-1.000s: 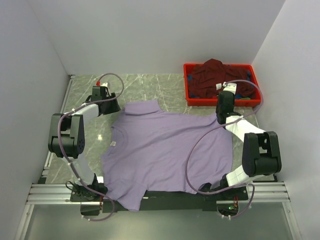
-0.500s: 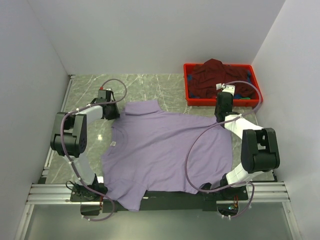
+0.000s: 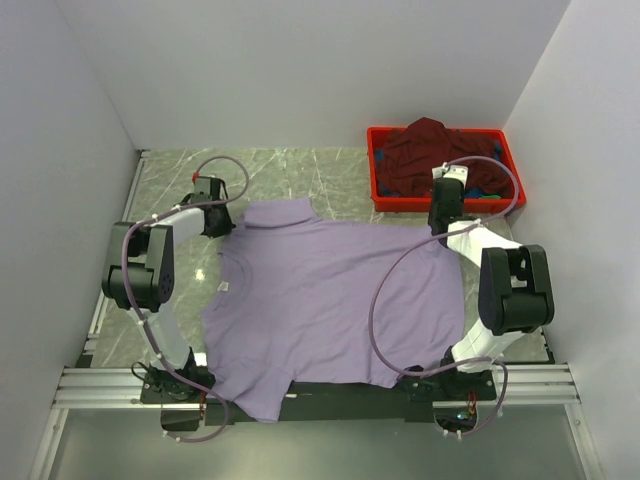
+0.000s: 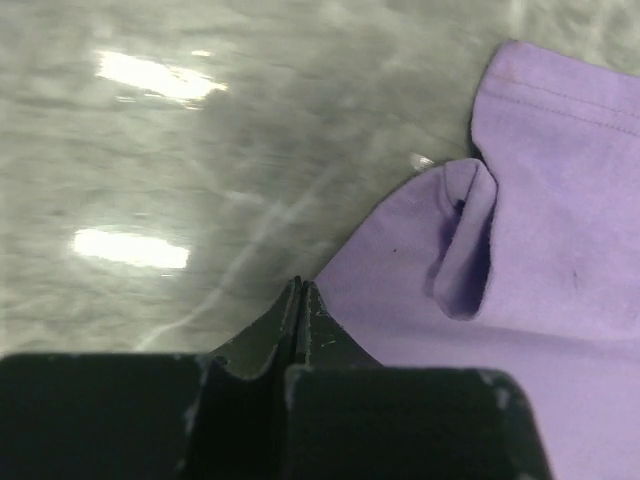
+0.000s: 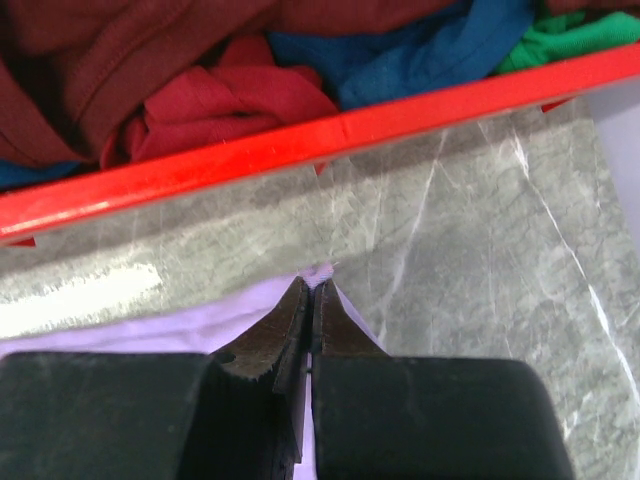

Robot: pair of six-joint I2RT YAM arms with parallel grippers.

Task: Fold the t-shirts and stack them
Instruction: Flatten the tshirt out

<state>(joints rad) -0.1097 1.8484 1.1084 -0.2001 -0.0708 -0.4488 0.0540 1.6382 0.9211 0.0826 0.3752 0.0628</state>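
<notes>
A lavender t-shirt (image 3: 330,290) lies spread flat on the marble table between the arms. My left gripper (image 3: 212,220) is shut at the shirt's far left edge by the collar. In the left wrist view its tips (image 4: 300,285) meet the edge of the lavender cloth (image 4: 520,300), and no cloth shows between the jaws. My right gripper (image 3: 440,215) is shut on the shirt's far right hem corner. A tuft of lavender cloth (image 5: 150,325) pokes out past its tips (image 5: 312,285). A dark maroon t-shirt (image 3: 425,150) is heaped in the crate.
The red plastic crate (image 3: 375,170) stands at the back right, its near wall (image 5: 300,135) just beyond my right gripper. Blue (image 5: 420,50), green (image 5: 570,35) and red (image 5: 230,105) cloth lie in it with the maroon shirt (image 5: 120,50). White walls close in on three sides.
My left gripper has moved down to the shirt's left edge and its jaws have shut. The right gripper has hardly moved, still holding its corner.
</notes>
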